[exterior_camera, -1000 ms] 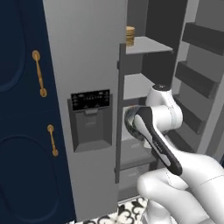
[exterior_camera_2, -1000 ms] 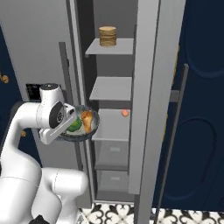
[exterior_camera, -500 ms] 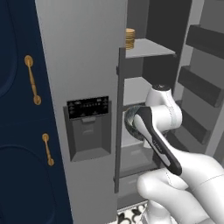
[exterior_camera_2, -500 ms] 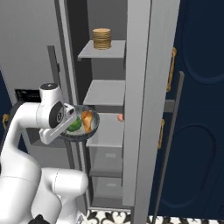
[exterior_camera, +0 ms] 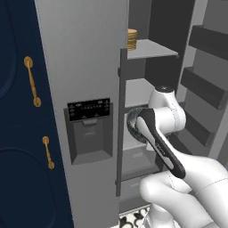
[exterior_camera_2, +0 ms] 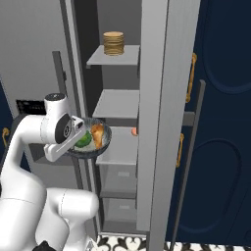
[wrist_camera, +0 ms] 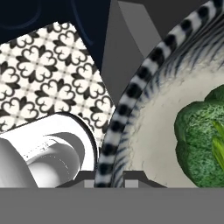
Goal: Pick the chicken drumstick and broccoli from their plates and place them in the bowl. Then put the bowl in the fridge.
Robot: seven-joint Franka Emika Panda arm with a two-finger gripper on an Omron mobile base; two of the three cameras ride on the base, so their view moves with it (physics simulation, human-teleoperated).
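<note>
My gripper [exterior_camera_2: 75, 135] is shut on the left rim of the dark speckled bowl [exterior_camera_2: 93, 150] and holds it level in front of the open fridge [exterior_camera_2: 122, 105], at the height of its middle shelf. Inside the bowl lie the golden-brown chicken drumstick [exterior_camera_2: 99, 134] and the green broccoli [exterior_camera_2: 84, 140]. In the hand view the striped bowl rim [wrist_camera: 131, 98] runs between my fingertips, with my gripper [wrist_camera: 109, 180] clamped on it and the broccoli [wrist_camera: 201, 140] to its right. From the left, the bowl's edge [exterior_camera: 132, 126] peeks out behind my forearm. The plates are out of view.
The fridge's shut left door carries a black dispenser panel [exterior_camera: 90, 129]. The open right door [exterior_camera_2: 164, 112] stands close on the right. A stack of flat round cakes [exterior_camera_2: 113, 43] sits on the top shelf, a small orange-pink fruit [exterior_camera_2: 134, 131] on the middle shelf. Navy cabinets with gold handles [exterior_camera: 30, 80] flank the fridge.
The whole picture shifted slightly a second ago as the base drove; the fridge now looks a little nearer. The bowl stays held in the same pose before the middle shelf.
</note>
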